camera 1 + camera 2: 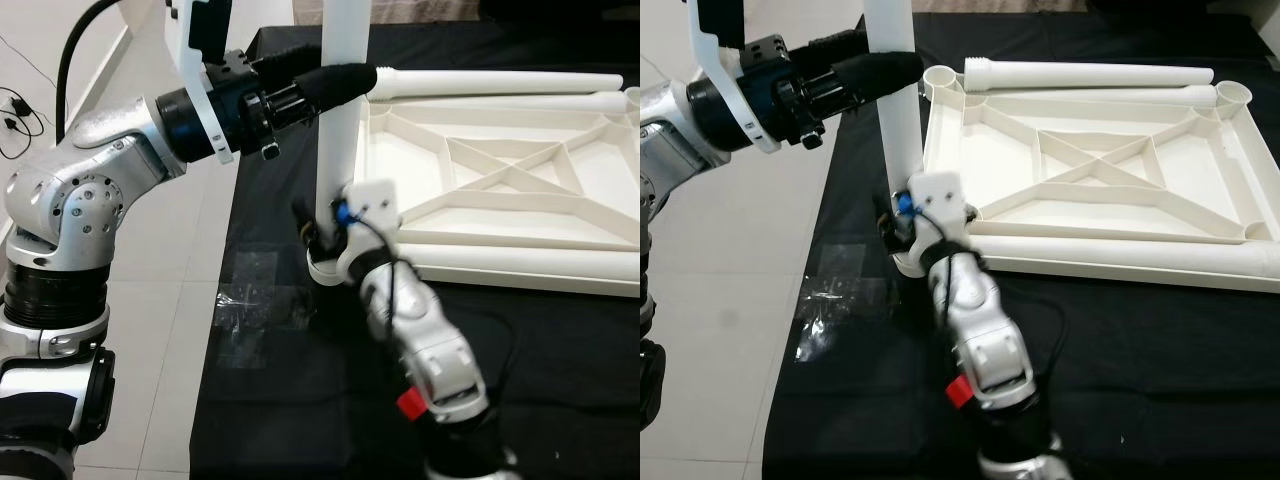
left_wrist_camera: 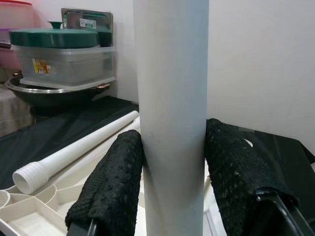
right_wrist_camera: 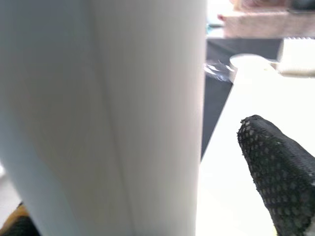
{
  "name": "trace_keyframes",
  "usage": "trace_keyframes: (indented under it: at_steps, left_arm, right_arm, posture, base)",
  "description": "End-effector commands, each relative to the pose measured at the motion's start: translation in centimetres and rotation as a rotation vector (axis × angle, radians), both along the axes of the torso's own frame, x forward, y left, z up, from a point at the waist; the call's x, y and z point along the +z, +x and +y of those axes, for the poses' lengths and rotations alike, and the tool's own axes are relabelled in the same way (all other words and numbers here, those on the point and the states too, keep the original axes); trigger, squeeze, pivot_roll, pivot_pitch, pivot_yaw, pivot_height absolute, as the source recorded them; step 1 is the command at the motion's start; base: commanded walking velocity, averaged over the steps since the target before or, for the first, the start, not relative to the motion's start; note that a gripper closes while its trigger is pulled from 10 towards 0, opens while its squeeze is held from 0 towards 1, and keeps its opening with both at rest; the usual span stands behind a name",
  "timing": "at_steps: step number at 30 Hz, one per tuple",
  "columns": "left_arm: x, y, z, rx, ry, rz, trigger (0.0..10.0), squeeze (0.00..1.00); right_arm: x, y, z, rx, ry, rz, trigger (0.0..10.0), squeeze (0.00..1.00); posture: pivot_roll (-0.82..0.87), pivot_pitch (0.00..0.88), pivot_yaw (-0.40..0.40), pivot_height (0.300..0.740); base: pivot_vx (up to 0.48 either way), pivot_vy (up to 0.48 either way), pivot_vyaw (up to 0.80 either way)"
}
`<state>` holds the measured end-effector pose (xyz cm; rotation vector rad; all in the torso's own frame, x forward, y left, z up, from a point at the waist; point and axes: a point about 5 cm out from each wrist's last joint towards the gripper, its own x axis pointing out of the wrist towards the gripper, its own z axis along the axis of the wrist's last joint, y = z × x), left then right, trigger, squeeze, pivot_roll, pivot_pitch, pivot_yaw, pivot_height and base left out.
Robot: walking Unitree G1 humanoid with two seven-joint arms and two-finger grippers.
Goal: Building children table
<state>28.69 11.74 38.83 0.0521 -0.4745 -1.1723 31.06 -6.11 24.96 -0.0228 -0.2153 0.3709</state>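
Observation:
A white plastic tabletop [image 1: 585, 185] lies upside down on black cloth, its ribs facing up. One white leg [image 1: 340, 150] stands upright in the near-left corner socket [image 1: 322, 268]. My left gripper [image 1: 345, 82] is shut on this leg high up, and both black pads [image 2: 115, 187] press its sides in the left wrist view. My right gripper [image 1: 320, 235] sits low at the leg's base, straddling the leg. One of its fingertips [image 3: 280, 182] stands a little apart from the leg [image 3: 123, 113]. Two loose legs [image 1: 500, 82] lie along the tabletop's far edge.
A long white tube [image 1: 1120, 255] lies along the tabletop's near edge. Crumpled clear plastic [image 1: 245, 300] lies on the black cloth [image 1: 300, 400] near its left edge, with pale floor [image 1: 180, 300] beyond. Cables [image 1: 20, 110] lie on the floor. Stacked containers [image 2: 59, 54] stand at the back.

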Motion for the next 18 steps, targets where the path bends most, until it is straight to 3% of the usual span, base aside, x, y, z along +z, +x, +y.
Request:
trace_keyframes:
  at_steps: [1,8,9,11,12,15,18]
  left_arm:
    - [-0.3,-0.5,-0.7,-0.051,0.038,0.000,0.0,0.00]
    - [-0.3,-0.6,-0.7,-0.061,0.035,-0.005,0.0,0.00]
    - [-0.2,-0.7,-0.8,-0.067,0.035,-0.005,0.0,0.00]
    - [-0.2,-0.7,-0.8,-0.072,0.034,-0.005,0.0,0.00]
    - [-0.3,-0.8,-0.9,-0.076,0.035,-0.005,0.0,0.00]
    - [-0.3,-0.8,-1.0,-0.078,0.035,-0.004,0.0,0.00]
    - [-0.4,-1.0,-1.1,-0.089,0.040,-0.001,0.0,0.00]
  right_arm:
    - [1.8,0.6,-1.8,-0.008,0.043,-0.083,10.0,1.00]
    - [3.3,1.1,-3.1,0.128,0.012,-0.147,10.0,1.00]
    - [3.5,1.1,-3.3,0.215,-0.009,-0.146,10.0,0.18]
    - [3.6,1.1,-3.5,0.271,-0.023,-0.141,10.0,0.18]
    - [3.8,1.0,-3.5,0.340,-0.070,-0.152,10.0,0.00]
    - [3.9,0.9,-3.5,0.382,-0.101,-0.160,10.0,0.00]
    - [3.8,0.6,-3.0,0.526,-0.176,-0.154,10.0,0.00]
  posture:
    - [0.09,0.283,0.035,0.740]
    - [0.09,0.280,0.041,0.740]
    - [0.09,0.279,0.043,0.740]
    - [0.09,0.279,0.043,0.740]
    - [0.09,0.279,0.046,0.740]
    - [0.09,0.279,0.046,0.740]
    - [0.09,0.276,0.043,0.740]
  base:
    - [0.000,0.000,0.00]
    - [0.000,0.000,0.00]
    - [0.000,0.000,0.00]
    - [0.000,0.000,0.00]
    - [0.000,0.000,0.00]
    - [0.000,0.000,0.00]
    - [0.000,0.000,0.00]
